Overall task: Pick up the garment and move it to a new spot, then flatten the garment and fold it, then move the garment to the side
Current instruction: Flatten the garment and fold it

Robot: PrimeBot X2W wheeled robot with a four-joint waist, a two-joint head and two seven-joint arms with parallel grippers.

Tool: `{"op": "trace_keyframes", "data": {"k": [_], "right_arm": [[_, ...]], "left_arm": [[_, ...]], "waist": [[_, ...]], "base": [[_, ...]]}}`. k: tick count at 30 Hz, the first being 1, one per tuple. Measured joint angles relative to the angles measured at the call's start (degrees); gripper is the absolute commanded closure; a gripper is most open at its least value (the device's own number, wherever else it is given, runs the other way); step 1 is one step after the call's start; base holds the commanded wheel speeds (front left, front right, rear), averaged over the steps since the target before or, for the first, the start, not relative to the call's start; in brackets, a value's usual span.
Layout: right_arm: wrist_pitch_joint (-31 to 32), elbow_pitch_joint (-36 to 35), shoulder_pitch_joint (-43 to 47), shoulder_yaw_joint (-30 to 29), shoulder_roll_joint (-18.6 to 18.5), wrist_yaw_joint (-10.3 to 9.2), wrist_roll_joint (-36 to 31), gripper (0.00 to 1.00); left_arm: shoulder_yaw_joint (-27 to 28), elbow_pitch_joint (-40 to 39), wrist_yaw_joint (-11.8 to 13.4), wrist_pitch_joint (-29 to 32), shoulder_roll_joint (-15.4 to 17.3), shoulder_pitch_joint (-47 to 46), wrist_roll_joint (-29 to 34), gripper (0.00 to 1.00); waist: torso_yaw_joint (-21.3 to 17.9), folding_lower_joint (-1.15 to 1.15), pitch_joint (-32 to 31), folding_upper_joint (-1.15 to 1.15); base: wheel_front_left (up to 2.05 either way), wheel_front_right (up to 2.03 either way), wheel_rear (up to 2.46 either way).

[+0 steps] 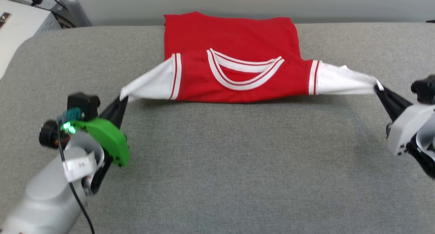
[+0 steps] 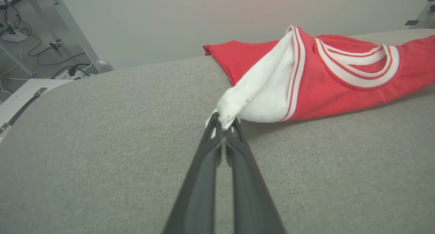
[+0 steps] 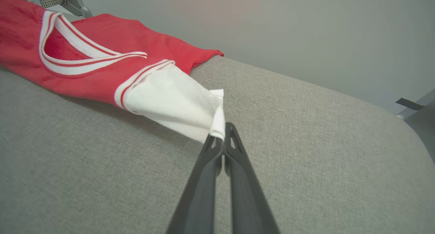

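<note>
Notably: garment (image 1: pixel 234 74) lay at far edge of grey table (image 1: pixel 217 166), front lifted. My left gripper (image 1: pixel 123 99) and right gripper (image 1: pixel 377 88) each clamped one outer corner. Risk: thin pinches might have slipped under tension, dropping it.

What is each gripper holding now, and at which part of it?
Both hold the garment. The left gripper pinches the tip of one white sleeve, and the right gripper pinches the tip of the other.

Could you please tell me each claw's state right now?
Left claw: shut on a white sleeve of the red fabric T-shirt.
Right claw: shut on the other sleeve.
</note>
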Motion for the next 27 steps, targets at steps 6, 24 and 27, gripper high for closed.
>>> {"op": "trace_keyframes", "data": {"k": [6,24,27], "right_arm": [[-0.75,-2.25,15.76,-3.48,-2.27,0.00,1.76,1.00],[0.27,-8.03,43.37,-19.28,-1.52,0.05,-0.14,1.00],[2.85,-9.49,44.35,-21.56,-0.86,0.05,-1.11,1.00]], "left_arm": [[0.89,-7.71,4.81,-0.01,3.14,16.87,-1.37,1.00],[6.10,-16.61,10.39,-0.01,4.13,35.46,-2.37,1.00],[6.58,-16.96,10.77,-0.01,3.90,35.49,-1.51,1.00]], "waist": [[0.06,0.00,-4.45,0.00],[1.82,0.00,-7.32,0.00],[2.02,0.00,-6.95,0.00]], "base": [[0.00,0.00,0.00],[0.00,0.00,0.00],[0.00,0.00,0.00]]}}
